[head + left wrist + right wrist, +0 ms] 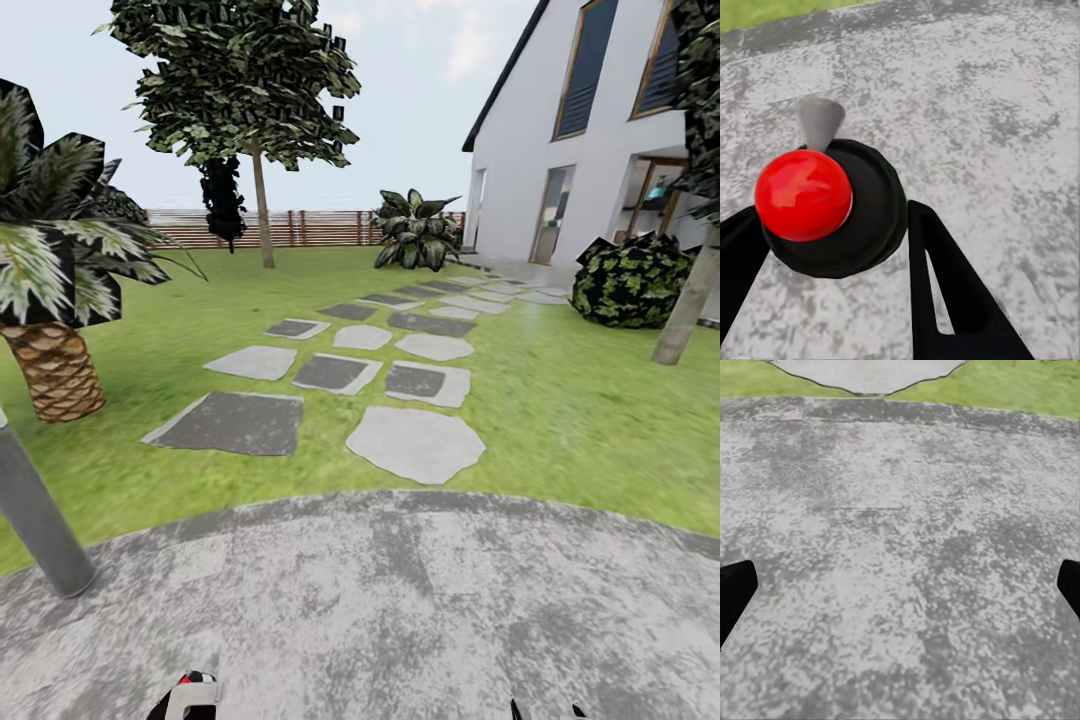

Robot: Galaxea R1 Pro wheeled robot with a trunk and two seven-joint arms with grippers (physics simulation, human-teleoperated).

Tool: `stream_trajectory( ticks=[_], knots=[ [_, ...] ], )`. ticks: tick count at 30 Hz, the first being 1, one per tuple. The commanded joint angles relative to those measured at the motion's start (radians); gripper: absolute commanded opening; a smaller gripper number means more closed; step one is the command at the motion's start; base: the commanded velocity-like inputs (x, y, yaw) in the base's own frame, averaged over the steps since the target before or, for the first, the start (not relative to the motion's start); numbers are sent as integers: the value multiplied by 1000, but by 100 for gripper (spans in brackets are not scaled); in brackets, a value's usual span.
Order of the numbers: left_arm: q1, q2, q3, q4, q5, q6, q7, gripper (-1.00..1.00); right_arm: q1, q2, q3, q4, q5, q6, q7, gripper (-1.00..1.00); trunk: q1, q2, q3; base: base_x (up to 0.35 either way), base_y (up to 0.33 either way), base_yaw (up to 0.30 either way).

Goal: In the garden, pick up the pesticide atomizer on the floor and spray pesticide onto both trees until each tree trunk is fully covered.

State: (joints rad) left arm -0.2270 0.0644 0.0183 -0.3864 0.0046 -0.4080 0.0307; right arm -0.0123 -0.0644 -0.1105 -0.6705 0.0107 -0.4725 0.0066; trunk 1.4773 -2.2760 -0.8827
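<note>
The pesticide atomizer (829,210), a black body topped by a red ball with a grey nozzle, is seen in the left wrist view between the two black fingers (952,292) of the left gripper (832,255), which is clenched on it; its long axis points away from the camera toward the grey paving (967,97). The right gripper (900,589) is held released, jaws wide apart over bare paving. In the head view one tall tree (262,200) is found at 11 o'clock, far across the lawn (560,400); a thick trunk (688,305) rises at 2 o'clock, nearer. No writing can be read
</note>
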Motion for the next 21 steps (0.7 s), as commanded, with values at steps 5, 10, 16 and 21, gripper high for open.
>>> stream_trajectory(
  ticks=[5, 10, 16, 21],
  knots=[
    [0, 0, 0, 0, 0, 0, 0, -100, 0, 0, 0, 0, 0, 0, 0, 100, 0, 0, 0, 340, 0, 8],
    [0, 0, 0, 0, 0, 0, 0, -100, 0, 0, 0, 0, 0, 0, 1, 100, 0, 0, 0, 340, 0, 1],
    [0, 0, 0, 0, 0, 0, 0, -100, 0, 0, -1, 0, -1, 0, 0, 100, 0, 0, 0, 340, 0, 0],
    [0, 0, 0, 0, 0, 0, 0, -100, 0, 0, -2, 0, -1, 0, 0, 100, 0, 0, 0, 340, 0, 0]
  ],
)
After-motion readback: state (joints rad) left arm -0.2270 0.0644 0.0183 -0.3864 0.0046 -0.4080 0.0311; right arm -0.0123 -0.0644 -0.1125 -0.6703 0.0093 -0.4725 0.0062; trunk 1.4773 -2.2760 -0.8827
